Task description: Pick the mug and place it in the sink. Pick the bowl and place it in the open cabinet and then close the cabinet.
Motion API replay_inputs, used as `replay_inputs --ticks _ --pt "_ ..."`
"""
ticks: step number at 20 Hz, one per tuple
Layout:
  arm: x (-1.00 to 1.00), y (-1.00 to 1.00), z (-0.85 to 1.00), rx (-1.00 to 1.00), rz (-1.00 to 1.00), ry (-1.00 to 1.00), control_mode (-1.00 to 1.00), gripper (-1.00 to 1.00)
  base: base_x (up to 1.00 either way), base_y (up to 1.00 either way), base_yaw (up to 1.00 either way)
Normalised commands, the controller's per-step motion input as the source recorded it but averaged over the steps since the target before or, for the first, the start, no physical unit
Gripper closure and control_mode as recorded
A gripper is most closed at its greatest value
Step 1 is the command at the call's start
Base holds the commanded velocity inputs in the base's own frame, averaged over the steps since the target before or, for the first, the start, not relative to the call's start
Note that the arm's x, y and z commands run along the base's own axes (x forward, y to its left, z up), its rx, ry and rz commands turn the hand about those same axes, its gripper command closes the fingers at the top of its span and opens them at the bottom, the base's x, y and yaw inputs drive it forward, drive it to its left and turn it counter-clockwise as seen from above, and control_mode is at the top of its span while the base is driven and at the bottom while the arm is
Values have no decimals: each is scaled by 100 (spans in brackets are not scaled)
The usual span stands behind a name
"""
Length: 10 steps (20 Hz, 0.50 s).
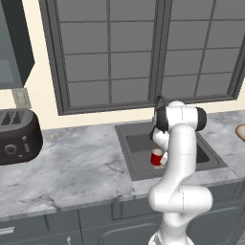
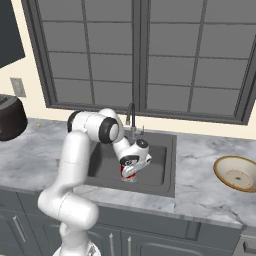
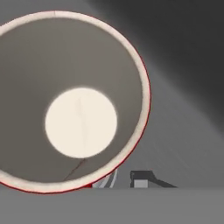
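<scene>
Gripper [image 2: 129,174] is clamping the red mug [image 1: 156,159] by its rim, holding it upright low inside the sink [image 1: 139,165], while the bowl [image 2: 237,173] is sitting on the counter [image 1: 72,162].

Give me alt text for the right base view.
A white robot arm reaches down into the dark grey sink, its hand at a small red mug. A tan bowl sits on the marble counter to the right, below a large window.

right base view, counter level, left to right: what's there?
toaster → sink with the mug under the gripper → bowl
</scene>
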Motion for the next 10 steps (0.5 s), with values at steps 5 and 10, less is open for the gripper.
replay_inputs --ticks 5,10 --pt "-8 0 30 0 0 -6 -100 -100 0 0 0" --pt "-11 0 36 0 0 -2 -100 -100 0 0 0"
